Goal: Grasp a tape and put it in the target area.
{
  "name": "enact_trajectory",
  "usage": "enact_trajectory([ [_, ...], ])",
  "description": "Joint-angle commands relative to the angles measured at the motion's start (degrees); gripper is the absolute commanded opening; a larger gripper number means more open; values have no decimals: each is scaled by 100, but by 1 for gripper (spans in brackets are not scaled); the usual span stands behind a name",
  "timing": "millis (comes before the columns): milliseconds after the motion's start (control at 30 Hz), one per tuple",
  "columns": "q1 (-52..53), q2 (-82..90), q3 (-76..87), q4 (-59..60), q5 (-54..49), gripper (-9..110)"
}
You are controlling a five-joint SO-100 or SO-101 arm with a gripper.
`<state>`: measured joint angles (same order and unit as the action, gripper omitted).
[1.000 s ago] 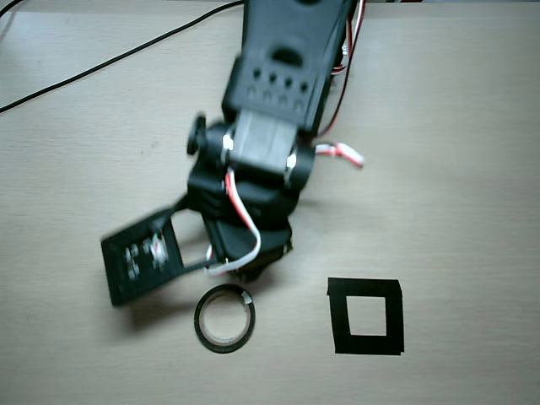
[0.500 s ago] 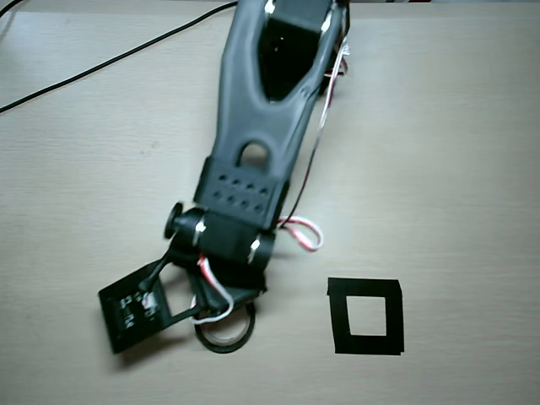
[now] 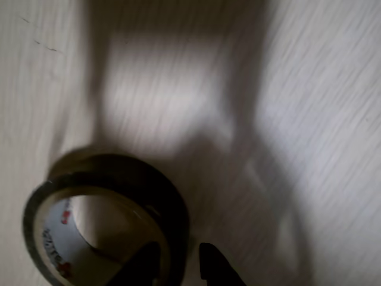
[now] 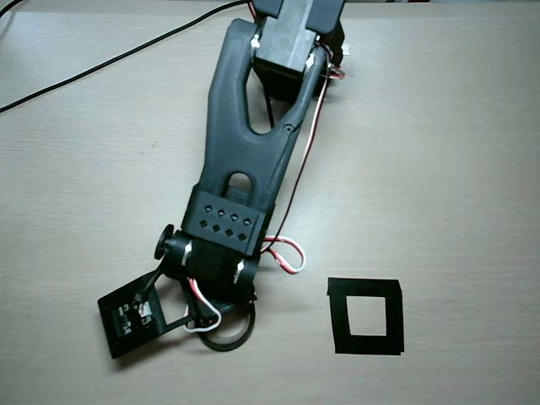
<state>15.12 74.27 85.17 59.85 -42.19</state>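
Fingertips (image 3: 205, 262) of the gripper (image 3: 178, 265) are straddling the near wall of the tape (image 3: 107, 214) in the wrist view, one dark tip inside the ring and one outside, closing on its rim. Seen from overhead, the tape (image 4: 229, 336) is lying on the tan table (image 4: 456, 169) under the arm's head, well left of the target area (image 4: 366, 315), whose middle is showing bare.
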Motion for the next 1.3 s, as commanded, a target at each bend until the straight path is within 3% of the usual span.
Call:
enact_trajectory([
  [0, -35, 44, -264, -44, -35, 1],
  [300, -431, 642, -387, 712, -193, 0],
  [567, -1995, 2153, 316, 1125, 264, 0],
  [800, -2856, 1802, 132, 1204, 879, 0],
  [1267, -3208, 422, -1081, 1213, 1441, 0],
])
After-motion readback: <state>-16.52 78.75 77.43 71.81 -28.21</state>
